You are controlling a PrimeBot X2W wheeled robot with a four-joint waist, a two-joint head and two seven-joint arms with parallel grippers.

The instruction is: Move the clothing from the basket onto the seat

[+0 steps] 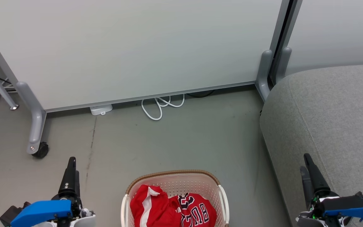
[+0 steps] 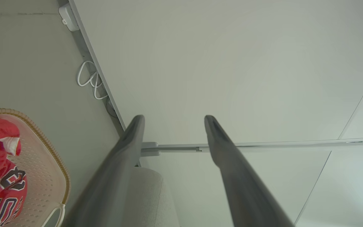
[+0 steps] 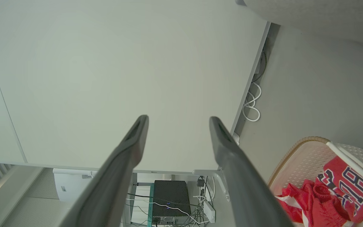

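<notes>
Two red garments [image 1: 172, 209], shorts [image 1: 146, 205] and jersey [image 1: 200, 212], in basket [image 1: 172, 173] on floor [image 1: 184, 138], jersey lettering reads "BUL", rest hidden, seat [image 1: 332, 110] right of basket, left gripper [image 1: 71, 162] and right gripper [image 1: 305, 162] jaws spread, holding nothing

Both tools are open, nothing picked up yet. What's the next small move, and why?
Likely swing the right tool left and down toward the jersey: it lies in the right half of the basket, and the seat is on that side too. The tool is open and holds nothing.
</notes>
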